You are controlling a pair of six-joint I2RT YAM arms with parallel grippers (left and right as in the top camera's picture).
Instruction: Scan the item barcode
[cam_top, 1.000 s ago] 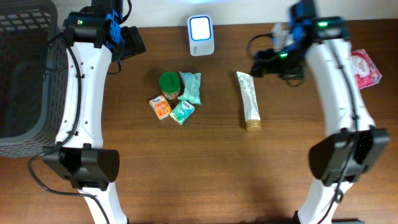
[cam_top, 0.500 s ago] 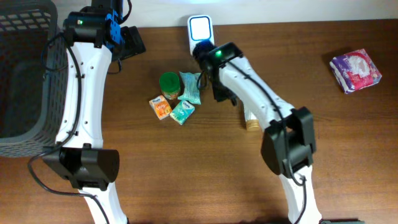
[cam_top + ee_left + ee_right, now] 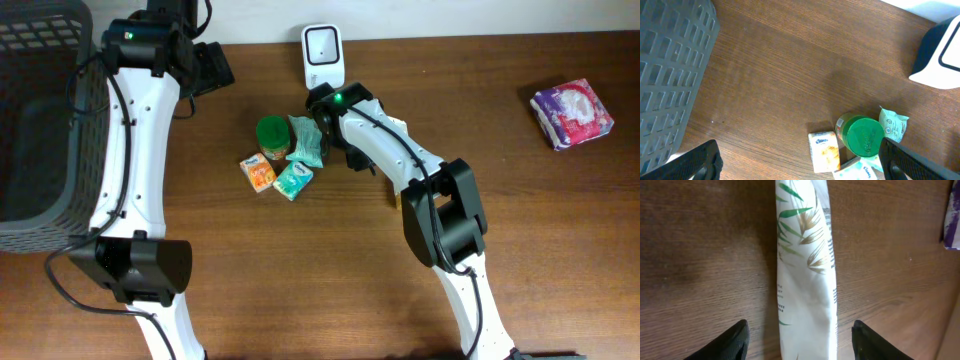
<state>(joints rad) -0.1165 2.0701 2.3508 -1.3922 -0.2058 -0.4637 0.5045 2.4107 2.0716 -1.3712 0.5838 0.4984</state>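
Right gripper [image 3: 800, 332]: open, straddling tube [image 3: 805, 270] without touching; long axis running 12 to 6 between jaws; left gripper [image 3: 799, 145], open, well apart.

Left arm [image 3: 128, 150] runs up the left side of the overhead frame; left gripper [image 3: 208, 66] sits upper left, jaws spread wide. Right arm [image 3: 395, 155] slants from bottom right to the upper middle; right gripper [image 3: 802, 340] points downward, fingers [image 3: 735, 341] parted.
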